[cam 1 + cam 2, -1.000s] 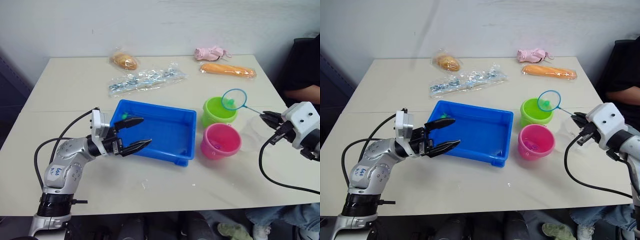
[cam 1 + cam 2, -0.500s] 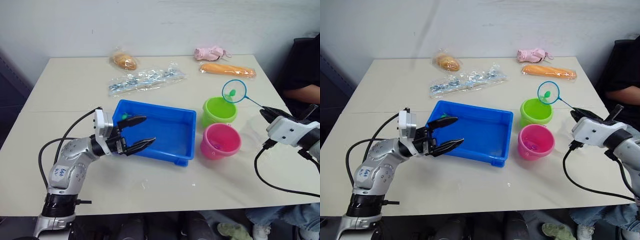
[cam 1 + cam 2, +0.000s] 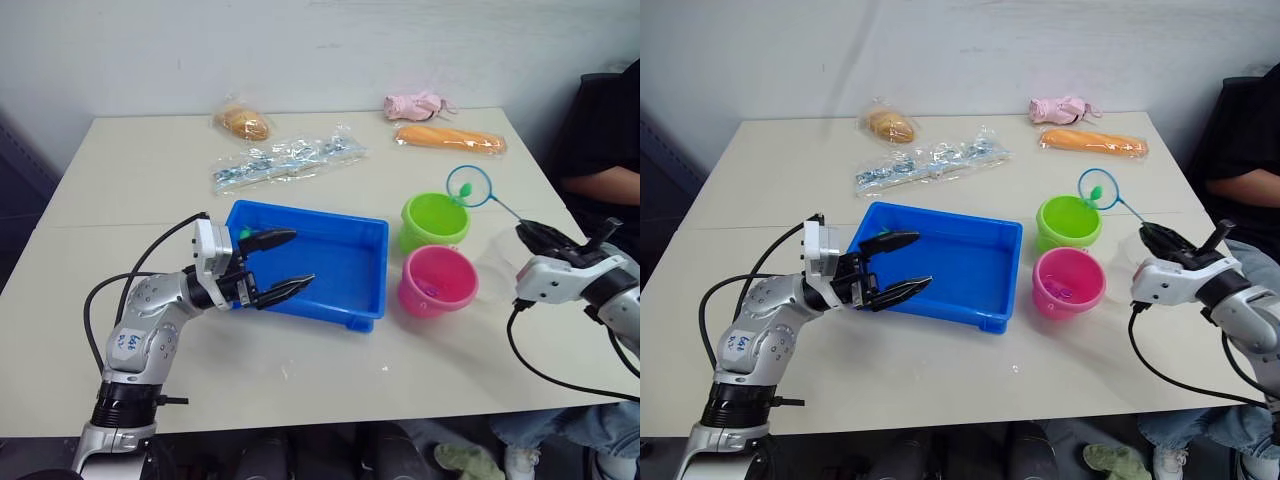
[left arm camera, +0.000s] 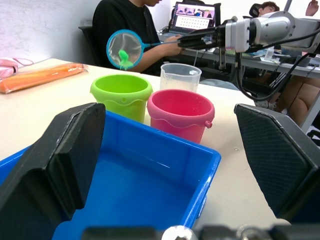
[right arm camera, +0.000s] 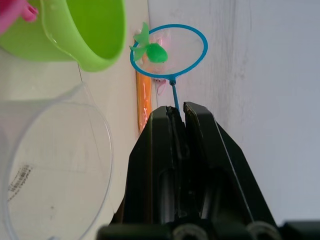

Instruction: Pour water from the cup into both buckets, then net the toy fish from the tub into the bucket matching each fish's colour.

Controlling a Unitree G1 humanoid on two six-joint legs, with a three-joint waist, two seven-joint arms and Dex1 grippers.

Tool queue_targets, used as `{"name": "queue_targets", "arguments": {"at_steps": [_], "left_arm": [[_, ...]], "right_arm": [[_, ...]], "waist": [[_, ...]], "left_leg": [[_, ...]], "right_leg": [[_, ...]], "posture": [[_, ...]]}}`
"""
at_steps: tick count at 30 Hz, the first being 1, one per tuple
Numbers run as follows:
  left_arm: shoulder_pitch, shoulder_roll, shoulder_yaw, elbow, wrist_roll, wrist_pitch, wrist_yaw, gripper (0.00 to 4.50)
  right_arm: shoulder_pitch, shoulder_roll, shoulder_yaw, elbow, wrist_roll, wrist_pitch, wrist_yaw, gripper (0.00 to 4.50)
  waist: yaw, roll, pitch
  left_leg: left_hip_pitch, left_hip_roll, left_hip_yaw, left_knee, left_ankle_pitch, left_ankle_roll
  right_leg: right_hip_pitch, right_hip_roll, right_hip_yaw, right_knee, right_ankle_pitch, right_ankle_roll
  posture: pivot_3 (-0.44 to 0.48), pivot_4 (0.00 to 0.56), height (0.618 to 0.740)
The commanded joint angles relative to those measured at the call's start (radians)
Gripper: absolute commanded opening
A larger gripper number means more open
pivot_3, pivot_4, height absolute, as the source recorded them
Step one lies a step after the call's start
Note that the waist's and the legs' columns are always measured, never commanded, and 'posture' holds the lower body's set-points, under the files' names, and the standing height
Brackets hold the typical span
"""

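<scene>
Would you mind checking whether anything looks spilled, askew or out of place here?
Nothing stands out. The green bucket, pink bucket and cup stand upright, and the net holds a green fish.

tub (image 3: 345,262) mid-worktop (image 3: 150,180) | two buckets (image 3: 436,220) just right of tub, one behind other | cup (image 4: 180,76) right of buckets | net (image 3: 469,186) above, behind-right of rear bucket, fish (image 5: 152,50) in it

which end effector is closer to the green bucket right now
Right. The right end effector holds the net just beyond the green bucket on its right side, while the left end effector hovers open at the blue tub's far left end.
</scene>
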Motion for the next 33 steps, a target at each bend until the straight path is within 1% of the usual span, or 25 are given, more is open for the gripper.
{"name": "queue_targets", "arguments": {"at_steps": [1, 9, 17, 20, 21, 23, 24, 27, 30, 31, 33], "left_arm": [[0.001, -0.001, 0.005, 0.001, 0.01, -0.027, -0.007, 4.45], [-0.02, -0.014, 0.0, 0.025, 0.02, -0.051, -0.01, 4.45], [-0.015, -0.003, 0.014, 0.032, 0.022, -0.057, -0.018, 4.45], [-0.013, -0.001, 0.019, 0.032, 0.025, -0.06, -0.014, 4.45], [-0.012, 0.001, 0.022, 0.031, 0.025, -0.06, -0.013, 4.45], [0.0, 0.016, 0.039, 0.023, 0.022, -0.059, -0.014, 4.45], [0.019, 0.037, 0.063, 0.017, 0.017, -0.057, -0.018, 4.45], [0.064, 0.085, 0.117, 0.005, 0.002, -0.058, -0.03, 4.45], [0.129, 0.13, 0.218, 0.012, -0.028, -0.066, -0.035, 4.45], [0.144, 0.139, 0.241, 0.017, -0.033, -0.068, -0.034, 4.45], [0.198, 0.157, 0.302, 0.013, -0.035, -0.075, -0.018, 4.45]], "right_arm": [[-0.022, -0.024, 0.017, -0.011, -0.021, -0.027, -0.029, 0.0], [-0.063, -0.051, 0.064, 0.001, -0.123, -0.044, -0.105, 0.0], [-0.063, -0.094, 0.055, 0.02, -0.13, -0.066, -0.144, 0.0], [-0.075, -0.082, 0.054, 0.016, -0.077, -0.057, -0.119, 0.0], [-0.083, -0.072, 0.054, 0.008, -0.027, -0.055, -0.095, 0.0], [-0.09, -0.031, 0.062, -0.039, 0.192, 0.014, 0.033, 0.0], [-0.096, 0.003, 0.065, -0.099, 0.391, 0.121, 0.133, 0.0], [-0.115, 0.06, 0.056, -0.252, 0.785, 0.392, 0.312, 0.0], [-0.159, 0.071, 0.077, -0.414, 1.1, 0.713, 0.4, 0.0], [-0.17, 0.072, 0.083, -0.447, 1.163, 0.785, 0.412, 0.0], [-0.215, 0.071, 0.147, -0.516, 1.282, 0.98, 0.419, 0.0]], "waist": [[0.001, 0.0, 0.0], [0.001, 0.0, 0.0], [0.0, 0.0, 0.0], [0.0, 0.0, 0.0], [0.0, 0.0, 0.0], [0.0, 0.0, 0.0], [-0.001, 0.0, 0.0], [-0.011, 0.001, 0.0], [-0.008, 0.001, 0.001], [-0.007, 0.001, 0.001], [-0.003, 0.001, 0.001]], "left_leg": [[0.0, 0.0, 0.0, 0.0, 0.0, 0.0], [0.0, 0.0, 0.0, 0.0, 0.0, 0.0], [0.0, 0.0, -0.001, 0.0, 0.0, 0.0], [0.0, 0.0, -0.001, 0.0, 0.0, 0.0], [0.0, 0.0, -0.001, 0.0, 0.0, 0.0], [0.0, 0.0, -0.001, 0.0, 0.0, 0.0], [0.0, 0.0, -0.001, 0.0, 0.0, 0.0], [0.001, 0.002, -0.001, 0.0, 0.0, 0.0], [0.0, 0.002, -0.003, 0.0, 0.0, 0.0], [0.0, 0.002, -0.003, 0.0, 0.0, 0.001], [0.0, 0.002, -0.004, 0.0, 0.0, 0.001]], "right_leg": [[0.0, 0.0, 0.0, 0.0, 0.0, 0.0], [0.0, 0.0, 0.0, 0.0, 0.0, 0.0], [0.0, 0.0, 0.0, 0.0, 0.0, 0.0], [0.0, 0.0, 0.0, 0.0, 0.0, 0.0], [0.0, 0.0, 0.0, 0.0, 0.0, 0.0], [0.0, 0.0, 0.0, 0.0, 0.0, 0.0], [0.001, 0.0, -0.001, 0.0, 0.0, 0.0], [0.001, 0.002, -0.001, 0.0, 0.0, 0.0], [0.001, 0.001, -0.002, 0.001, 0.0, -0.001], [0.001, 0.0, -0.002, 0.0, 0.0, -0.001], [0.001, -0.001, -0.002, 0.0, 0.0, -0.001]], "posture": [[0.0, 0.15, 0.74], [0.0, 0.15, 0.74], [0.0, 0.15, 0.74], [0.0, 0.15, 0.74], [0.0, 0.15, 0.74], [0.0, 0.15, 0.74], [0.0, 0.15, 0.74], [0.0, 0.15, 0.74], [0.0, 0.15, 0.74], [0.0, 0.15, 0.74], [0.0, 0.15, 0.74]]}}
